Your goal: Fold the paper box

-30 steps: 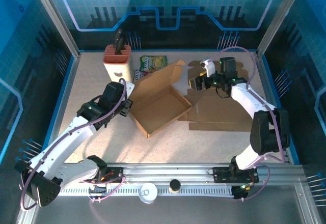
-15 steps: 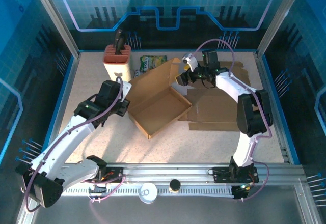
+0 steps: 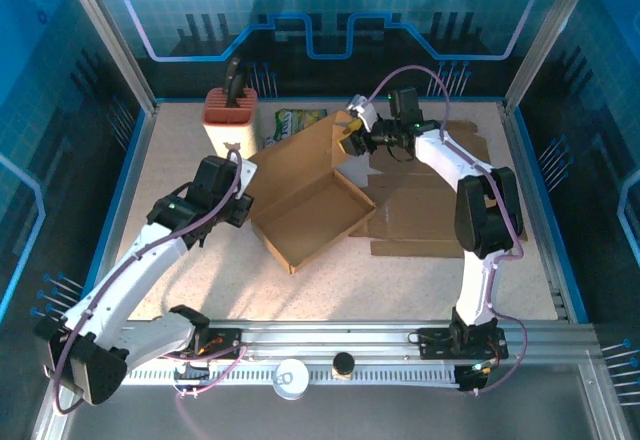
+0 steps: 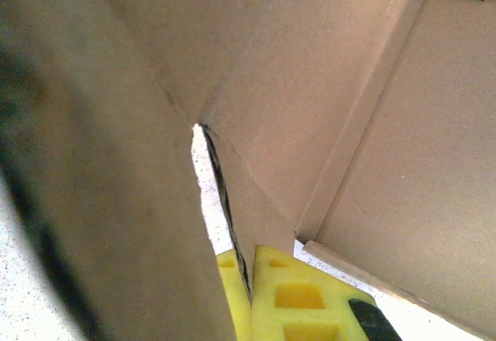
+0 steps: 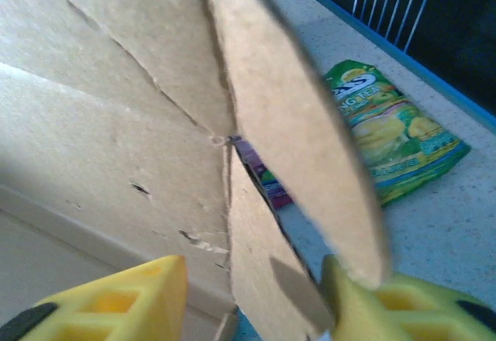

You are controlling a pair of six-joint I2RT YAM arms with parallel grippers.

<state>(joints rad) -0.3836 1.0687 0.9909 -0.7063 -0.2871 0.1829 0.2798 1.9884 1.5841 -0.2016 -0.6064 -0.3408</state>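
The brown paper box (image 3: 310, 205) lies half formed in the middle of the table, with its lid panel raised at the back. My left gripper (image 3: 247, 212) is at the box's left wall. In the left wrist view it (image 4: 248, 271) is shut, yellow pads pinching a thin cardboard wall (image 4: 256, 209). My right gripper (image 3: 348, 133) is at the lid's far right corner. Its yellow fingers (image 5: 116, 302) stand either side of a cardboard flap (image 5: 263, 263), with a gap still showing on the left side, so it (image 5: 256, 302) is open around the flap.
An orange and cream holder (image 3: 230, 120) stands at the back left. A green snack packet (image 3: 300, 122) lies behind the box and also appears as the packet (image 5: 387, 136) beyond the flap. A flat cardboard sheet (image 3: 430, 210) covers the table right of the box.
My right gripper has swung left from above the flat sheet to the box's raised lid corner, and its jaws have narrowed around the flap. The left gripper has stayed shut on the wall.
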